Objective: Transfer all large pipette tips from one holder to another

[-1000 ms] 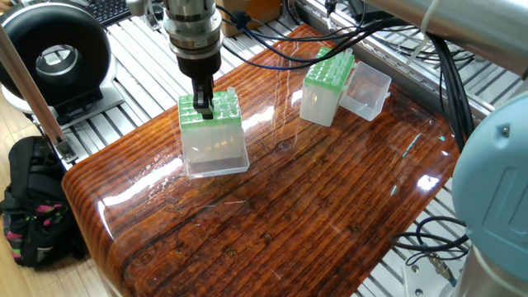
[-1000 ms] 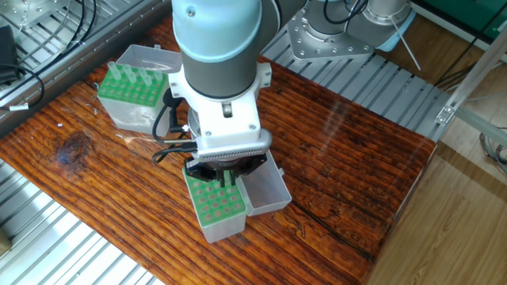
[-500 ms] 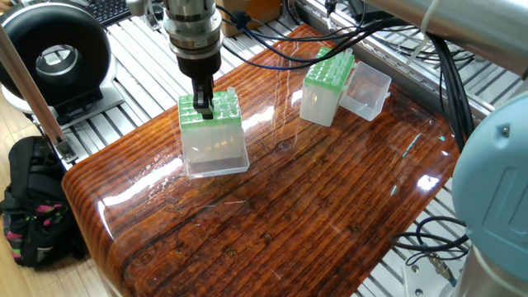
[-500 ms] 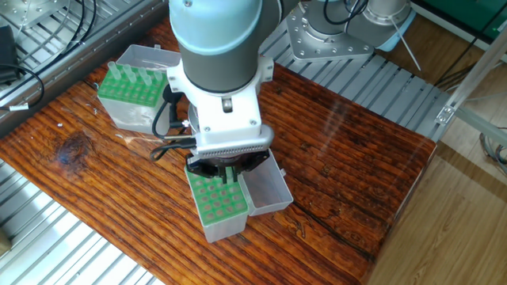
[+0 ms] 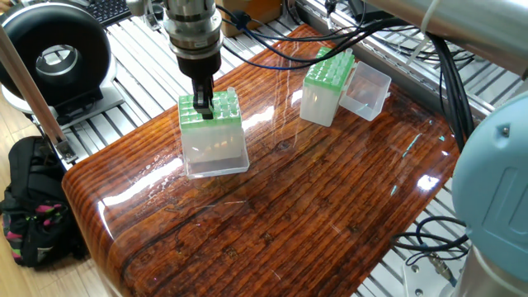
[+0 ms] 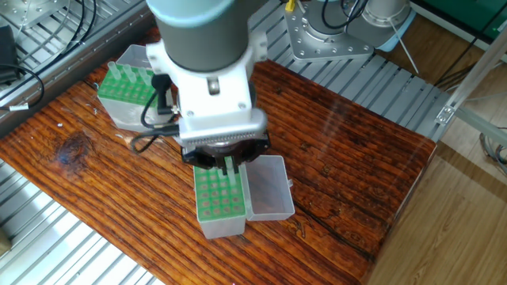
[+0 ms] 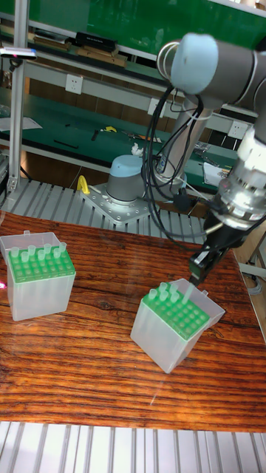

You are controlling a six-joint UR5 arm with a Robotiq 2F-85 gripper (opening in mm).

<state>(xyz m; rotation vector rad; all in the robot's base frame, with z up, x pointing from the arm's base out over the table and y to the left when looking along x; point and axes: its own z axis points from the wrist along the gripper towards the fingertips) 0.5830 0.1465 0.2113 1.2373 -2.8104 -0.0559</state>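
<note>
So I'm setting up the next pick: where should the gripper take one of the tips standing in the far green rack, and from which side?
Grip the wide upper end, the only part showing above the green rack. The pipette tips stand upright and close together there, so the gripper should probably come straight down from above, fingers closing on one tip's collar without nudging its neighbours.

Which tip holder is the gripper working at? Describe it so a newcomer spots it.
On the wooden table stand two green-topped boxes. It is the box under the gripper, the near holder, with its clear lid hinged open. Unlike the far holder, it sits alone mid-table, tilted in the tall view.
</note>
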